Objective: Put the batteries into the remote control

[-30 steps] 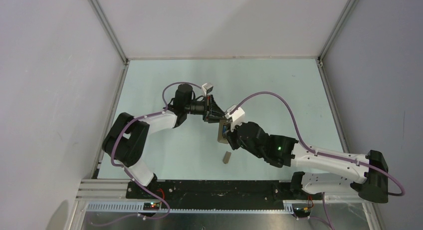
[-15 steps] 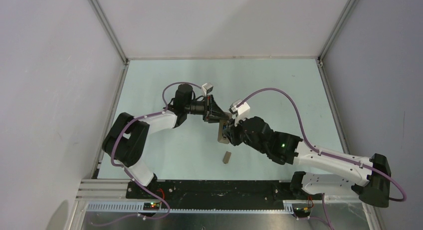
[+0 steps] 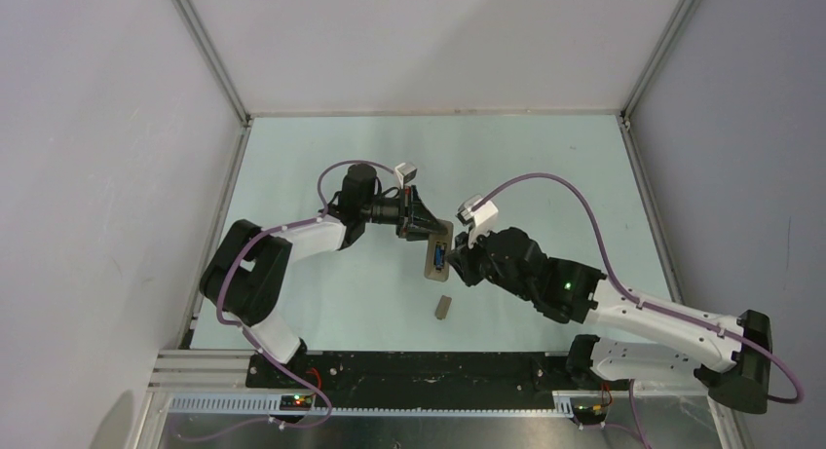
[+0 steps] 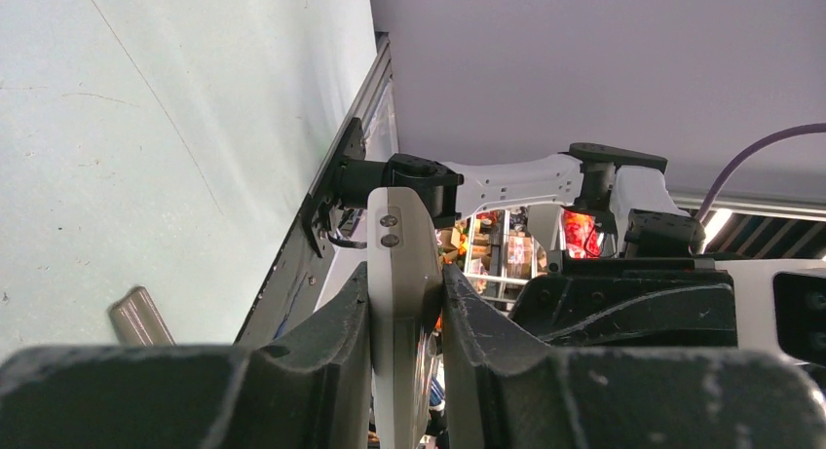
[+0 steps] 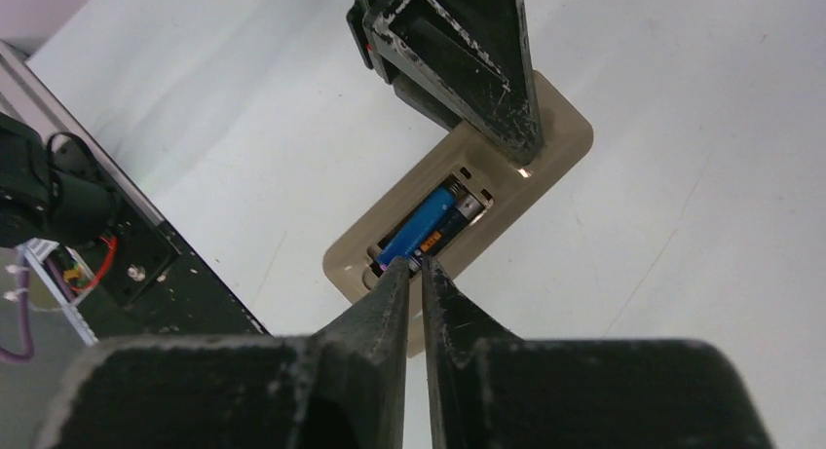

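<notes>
Remote (image 5: 550,142) gripped by L jaws, blue batt (image 5: 421,225) inside, at R jaws' tips

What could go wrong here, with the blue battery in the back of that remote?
1. The nearly closed right fingers are just off the end of the blue battery, which seems not quite flat in its bay; a slip could flick it out.
2. The left fingers pinch the remote control only by its faces at one end, so a push might twist it loose.
</notes>
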